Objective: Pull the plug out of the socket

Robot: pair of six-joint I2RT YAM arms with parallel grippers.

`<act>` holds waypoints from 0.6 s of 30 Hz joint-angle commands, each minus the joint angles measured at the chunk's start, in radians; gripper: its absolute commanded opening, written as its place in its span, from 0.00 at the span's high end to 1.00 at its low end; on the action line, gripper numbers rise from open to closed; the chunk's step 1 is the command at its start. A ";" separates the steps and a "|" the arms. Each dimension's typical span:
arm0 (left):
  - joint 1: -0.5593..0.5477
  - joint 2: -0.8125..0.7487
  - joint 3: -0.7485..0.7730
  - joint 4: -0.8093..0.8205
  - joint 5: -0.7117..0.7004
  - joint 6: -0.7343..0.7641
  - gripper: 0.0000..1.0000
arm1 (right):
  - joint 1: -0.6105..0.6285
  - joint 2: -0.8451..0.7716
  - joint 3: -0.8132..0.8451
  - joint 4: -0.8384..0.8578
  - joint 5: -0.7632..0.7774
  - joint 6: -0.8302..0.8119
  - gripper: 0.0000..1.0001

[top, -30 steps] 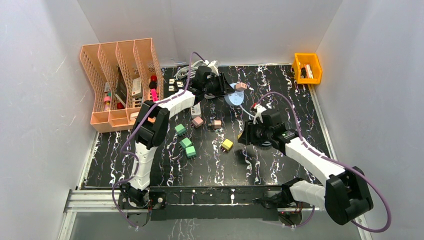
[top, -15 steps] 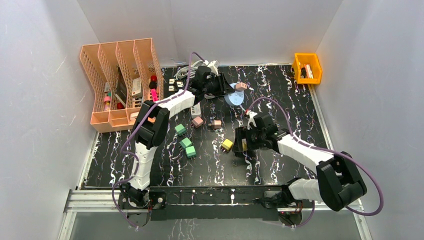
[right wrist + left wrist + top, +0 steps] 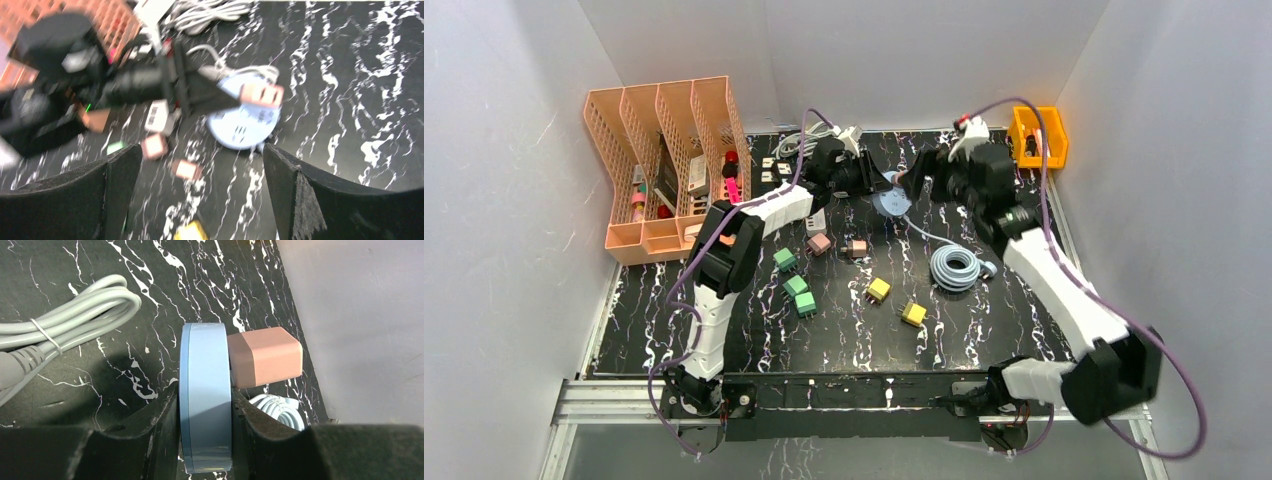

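A round light-blue socket point(image 3: 206, 395) is held in the air over the back of the table, with my left gripper point(image 3: 205, 405) shut on its two flat faces. A pink plug point(image 3: 265, 362) sticks out of the socket's right face. In the right wrist view the plug point(image 3: 261, 94) sits on the socket point(image 3: 242, 125) just beyond my right gripper point(image 3: 197, 155). That gripper is open, holds nothing, and hovers above and short of them. From the top view the right gripper point(image 3: 921, 180) hangs beside the socket point(image 3: 892, 200), opposite the left gripper point(image 3: 869, 180).
Loose plugs lie mid-table: yellow ones point(image 3: 878, 289) point(image 3: 913, 313), green ones point(image 3: 796, 285), pinkish ones point(image 3: 819, 243). A coiled pale cable point(image 3: 955, 267) lies right of centre. An orange file rack point(image 3: 669, 160) stands back left, a yellow bin point(image 3: 1037, 135) back right, and grey cords point(image 3: 75, 310) lie near the socket.
My right gripper opened and left a yellow plug on the table. It then swung from mid-table up to the back beside the socket. The left gripper kept its hold and stayed put.
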 commanded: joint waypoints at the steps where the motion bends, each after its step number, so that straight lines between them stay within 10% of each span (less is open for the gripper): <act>1: -0.021 -0.093 -0.024 0.093 0.054 -0.001 1.00 | -0.097 0.233 0.161 -0.015 -0.008 0.099 0.02; 18: -0.035 -0.168 -0.120 0.160 0.037 0.022 1.00 | -0.173 0.587 0.371 0.015 -0.252 0.187 0.03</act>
